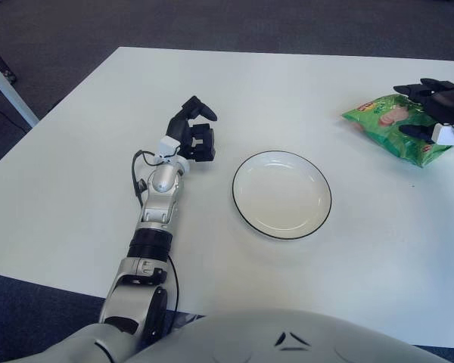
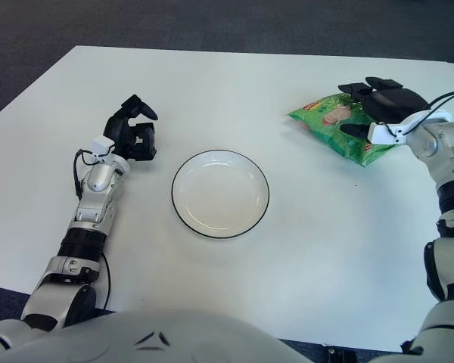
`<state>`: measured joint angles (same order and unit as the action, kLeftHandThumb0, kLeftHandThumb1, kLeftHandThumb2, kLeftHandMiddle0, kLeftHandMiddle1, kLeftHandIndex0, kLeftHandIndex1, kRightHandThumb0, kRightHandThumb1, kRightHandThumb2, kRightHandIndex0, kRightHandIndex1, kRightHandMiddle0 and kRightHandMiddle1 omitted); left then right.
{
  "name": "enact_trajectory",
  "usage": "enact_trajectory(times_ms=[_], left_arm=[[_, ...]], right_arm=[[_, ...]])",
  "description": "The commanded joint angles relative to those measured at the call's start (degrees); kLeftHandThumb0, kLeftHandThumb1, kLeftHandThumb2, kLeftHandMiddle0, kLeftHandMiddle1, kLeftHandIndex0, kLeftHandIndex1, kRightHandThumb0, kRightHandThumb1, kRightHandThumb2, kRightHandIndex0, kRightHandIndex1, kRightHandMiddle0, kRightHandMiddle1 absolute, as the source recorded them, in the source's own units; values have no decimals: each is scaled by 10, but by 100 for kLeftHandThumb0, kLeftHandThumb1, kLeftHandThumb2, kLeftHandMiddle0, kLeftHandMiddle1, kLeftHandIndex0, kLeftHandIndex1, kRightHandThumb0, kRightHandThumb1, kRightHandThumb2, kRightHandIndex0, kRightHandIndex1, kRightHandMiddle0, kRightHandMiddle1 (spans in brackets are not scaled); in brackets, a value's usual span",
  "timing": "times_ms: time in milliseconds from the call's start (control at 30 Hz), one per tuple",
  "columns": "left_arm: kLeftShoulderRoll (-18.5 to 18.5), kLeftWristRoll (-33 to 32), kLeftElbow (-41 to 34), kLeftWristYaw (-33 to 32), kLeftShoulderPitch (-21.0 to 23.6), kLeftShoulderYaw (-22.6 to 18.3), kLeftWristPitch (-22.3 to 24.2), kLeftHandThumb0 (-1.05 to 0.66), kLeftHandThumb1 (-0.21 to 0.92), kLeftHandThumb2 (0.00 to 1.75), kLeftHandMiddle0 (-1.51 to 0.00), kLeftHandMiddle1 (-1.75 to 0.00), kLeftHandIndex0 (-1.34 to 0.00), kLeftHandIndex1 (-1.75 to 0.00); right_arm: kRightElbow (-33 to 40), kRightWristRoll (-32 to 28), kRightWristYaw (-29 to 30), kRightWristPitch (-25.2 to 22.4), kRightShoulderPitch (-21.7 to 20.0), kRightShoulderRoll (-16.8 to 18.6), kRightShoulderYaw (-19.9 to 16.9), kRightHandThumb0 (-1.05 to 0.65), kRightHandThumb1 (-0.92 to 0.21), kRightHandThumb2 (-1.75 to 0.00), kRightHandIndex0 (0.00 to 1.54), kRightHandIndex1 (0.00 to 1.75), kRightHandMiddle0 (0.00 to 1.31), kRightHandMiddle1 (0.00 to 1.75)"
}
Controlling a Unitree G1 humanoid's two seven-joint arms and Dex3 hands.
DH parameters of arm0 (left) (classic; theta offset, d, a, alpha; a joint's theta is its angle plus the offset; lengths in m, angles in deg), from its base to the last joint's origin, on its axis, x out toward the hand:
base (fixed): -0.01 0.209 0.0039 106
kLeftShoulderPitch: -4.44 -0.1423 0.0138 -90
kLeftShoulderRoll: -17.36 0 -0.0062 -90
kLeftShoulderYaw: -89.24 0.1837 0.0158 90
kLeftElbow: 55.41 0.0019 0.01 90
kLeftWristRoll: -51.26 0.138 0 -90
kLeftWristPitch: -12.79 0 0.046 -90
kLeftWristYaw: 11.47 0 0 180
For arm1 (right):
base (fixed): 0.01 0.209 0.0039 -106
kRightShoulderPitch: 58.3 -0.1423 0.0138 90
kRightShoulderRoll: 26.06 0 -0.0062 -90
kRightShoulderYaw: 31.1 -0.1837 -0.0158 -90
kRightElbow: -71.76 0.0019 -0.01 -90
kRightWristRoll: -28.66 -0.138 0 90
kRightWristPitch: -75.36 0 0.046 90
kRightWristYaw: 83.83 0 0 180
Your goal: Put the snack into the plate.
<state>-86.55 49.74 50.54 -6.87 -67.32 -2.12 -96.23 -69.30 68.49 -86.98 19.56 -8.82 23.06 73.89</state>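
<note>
Right eye view shows the right hand (image 2: 378,106) directly over the snack (image 2: 334,125), fingers spread around it but not yet closed, the plate (image 2: 220,193) well apart leftward.

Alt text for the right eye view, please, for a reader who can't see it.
The robot's right hand is spread over a green snack bag lying on the far right of a white table, not yet lifted. An empty black-rimmed plate sits mid-table, and the left hand shows left of it, fingers curled, holding nothing.
</note>
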Motion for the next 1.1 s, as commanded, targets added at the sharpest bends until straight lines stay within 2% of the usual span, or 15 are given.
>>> enact_trajectory(times_ms=[0,167,600,800,1067], left_arm=[[-4,1,14,-2,-38,0,-4,-48,31,132,-128,-175,-62,-175],[-4,-1,11,-1,-42,0,-5,-48,31,133,-128,-175,-62,-175],[-3,7,-3,-8,-48,3,-2,-48,31,133,-129,-175,-62,-175],[-3,6,-2,-5,-48,3,-5,-48,31,133,-128,-175,-62,-175],[-4,-1,0,-1,-47,2,-7,-48,31,132,-128,-175,-62,-175]], right_arm=[[-30,15,15,9,-16,12,19,-105,-92,-88,0,0,0,25],[-63,20,26,16,-22,24,37,-105,-92,-88,0,0,0,26],[-90,17,32,10,-17,38,57,-105,-92,-91,0,0,0,33],[-82,22,37,-10,-12,40,64,-105,-92,-89,0,0,0,32],[-71,39,86,-38,-5,42,76,-105,-92,-87,0,0,0,34]])
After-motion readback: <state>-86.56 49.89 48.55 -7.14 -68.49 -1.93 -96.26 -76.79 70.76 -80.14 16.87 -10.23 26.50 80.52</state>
